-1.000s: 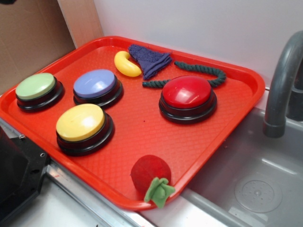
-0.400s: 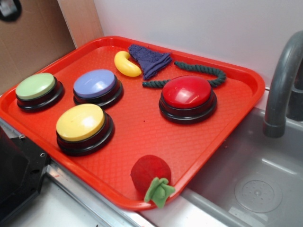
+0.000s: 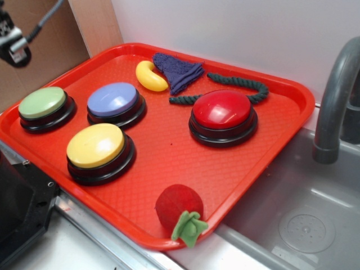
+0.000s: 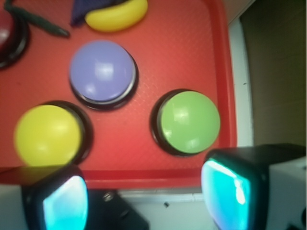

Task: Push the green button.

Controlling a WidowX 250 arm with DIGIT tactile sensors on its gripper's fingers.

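Observation:
The green button, pale sage top on a black base, sits at the left end of the red tray. In the wrist view the green button lies right of centre, just ahead of my fingers. My gripper shows only partly at the top left corner of the exterior view, high above and to the left of the green button. In the wrist view my gripper is open and empty, with its two teal pads wide apart over the tray's near rim.
A yellow button, a lavender-blue button and a red button share the tray. A yellow banana toy, a blue cloth, a green rope and a red strawberry toy lie there too. The sink and faucet are on the right.
My gripper has come into the exterior view at the top left corner, lower than before. The buttons and toys have not moved.

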